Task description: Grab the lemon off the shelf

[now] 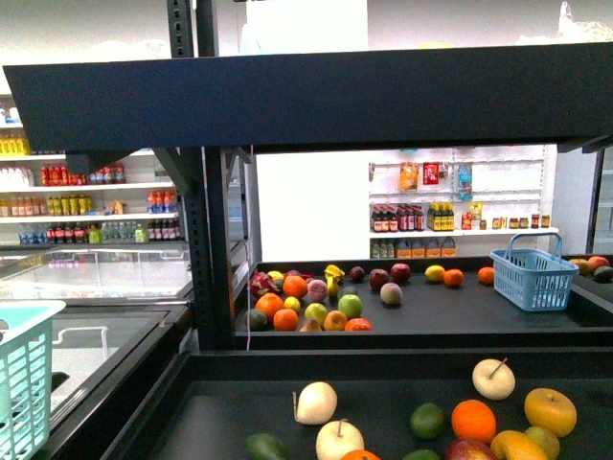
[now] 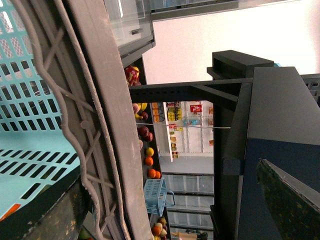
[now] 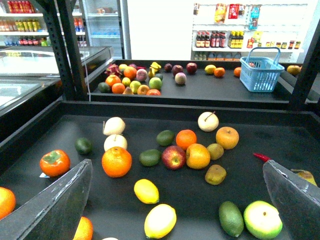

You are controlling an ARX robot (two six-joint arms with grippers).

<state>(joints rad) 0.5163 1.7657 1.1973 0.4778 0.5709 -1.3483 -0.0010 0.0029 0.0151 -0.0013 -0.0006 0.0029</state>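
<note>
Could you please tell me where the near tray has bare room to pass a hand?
There is bare room between the lemon and the green fruit, and between the golden apple and the back wall. It is crowded around the red apple.

shelf (image 3: 175, 107): we see matt black metal, its trays smooth and dull.
blue basket (image 3: 258, 75): we take it for smooth moulded plastic lattice.

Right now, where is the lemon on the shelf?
Only the right wrist view shows it: the lemon lies on the near tray of the shelf, between the orange and a paler yellow fruit.
</note>
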